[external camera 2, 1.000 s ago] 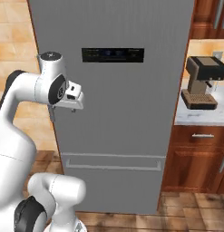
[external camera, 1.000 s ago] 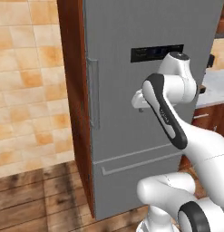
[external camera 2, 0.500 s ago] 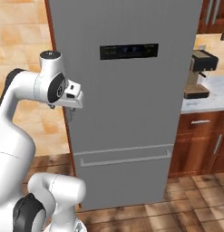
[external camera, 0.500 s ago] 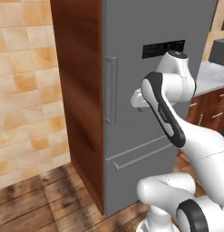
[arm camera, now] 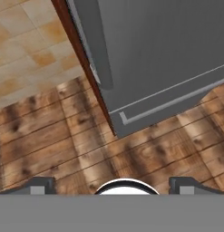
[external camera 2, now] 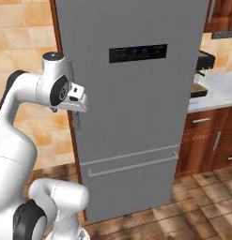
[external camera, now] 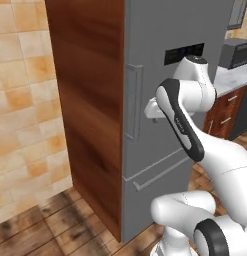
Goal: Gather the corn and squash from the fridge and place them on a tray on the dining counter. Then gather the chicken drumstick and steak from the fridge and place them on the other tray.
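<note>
Fridge (external camera 2: 136, 117) stands shut, tall grey body, upper door above a lower drawer front; nothing of the corn, squash, drumstick or steak can be seen, presumably all behind the closed door, so the step in hand reads as the very first one: getting to the fridge and opening it. Door handle (external camera: 133, 102) is a long vertical bar near the door's left edge, beside the wood side panel (external camera: 87, 100); its long axis runs straight up and down, and in the hand view it shows as a rounded grey bar (arm camera: 97, 45) slanting across the top of the frame. Lower drawer handle (external camera 2: 131, 165) lies horizontal, across the width. Tool (external camera 2: 76, 104) hangs just in front of the upper door at about handle height, close to the bar but apart from it; fingers (arm camera: 38, 186) stand wide apart with nothing between them. The hand camera looks steeply down at the wooden floor (arm camera: 63, 145), so the tool seems pitched downward, not yet squared to the bar; exact gap to the handle is hard to judge from these angles. Next move, as I judge it: swing the wrist so the open fingers straddle the vertical bar crosswise, close on it, then pull out on an arc, hinges likely on the far right. Risk: a skewed approach slipping off the rounded bar. Coffee machine (external camera 2: 202, 70) sits on the tabletop (external camera 2: 216, 93) to the right, well clear
</note>
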Controlling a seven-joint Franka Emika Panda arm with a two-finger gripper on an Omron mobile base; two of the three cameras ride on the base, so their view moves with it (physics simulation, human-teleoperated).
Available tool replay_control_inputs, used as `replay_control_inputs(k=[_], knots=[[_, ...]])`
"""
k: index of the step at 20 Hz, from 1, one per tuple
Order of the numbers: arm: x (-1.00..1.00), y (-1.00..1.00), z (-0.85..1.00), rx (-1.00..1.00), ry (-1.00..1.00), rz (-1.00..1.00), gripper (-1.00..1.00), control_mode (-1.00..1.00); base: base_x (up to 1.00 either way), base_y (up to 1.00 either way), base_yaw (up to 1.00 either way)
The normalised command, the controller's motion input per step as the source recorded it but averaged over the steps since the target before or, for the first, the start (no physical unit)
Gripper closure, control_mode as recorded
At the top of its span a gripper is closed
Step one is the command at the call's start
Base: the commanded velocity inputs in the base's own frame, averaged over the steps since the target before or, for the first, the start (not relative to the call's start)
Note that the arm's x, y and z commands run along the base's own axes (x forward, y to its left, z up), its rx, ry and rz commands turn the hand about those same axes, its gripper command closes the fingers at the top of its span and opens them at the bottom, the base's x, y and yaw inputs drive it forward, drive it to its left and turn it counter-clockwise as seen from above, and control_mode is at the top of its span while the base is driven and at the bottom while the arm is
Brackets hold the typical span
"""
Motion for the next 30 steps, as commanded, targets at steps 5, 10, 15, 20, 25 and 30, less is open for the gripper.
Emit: replay_control_inputs(k=[5, 10, 15, 20, 25, 30], knots=[[0.00, 0.00, 0.00, 0.00, 0.00, 0.00, -1.00, 1.00, 0.04, 0.50, -0.29], [0.00, 0.00, 0.00, 0.00, 0.00, 0.00, -1.00, 1.00, 0.14, 0.19, -0.17], [0.00, 0.00, 0.00, 0.00, 0.00, 0.00, -1.00, 1.00, 0.40, 0.31, -0.07], [0.00, 0.00, 0.00, 0.00, 0.00, 0.00, -1.00, 1.00, 0.32, 0.24, -0.05], [-0.62, 0.00, -0.14, -0.10, -0.36, 0.00, -1.00, -1.00, 0.00, 0.00, 0.00], [-0.26, -0.19, -0.15, 0.01, -0.50, 0.17, -1.00, -1.00, 0.00, 0.00, 0.00]])
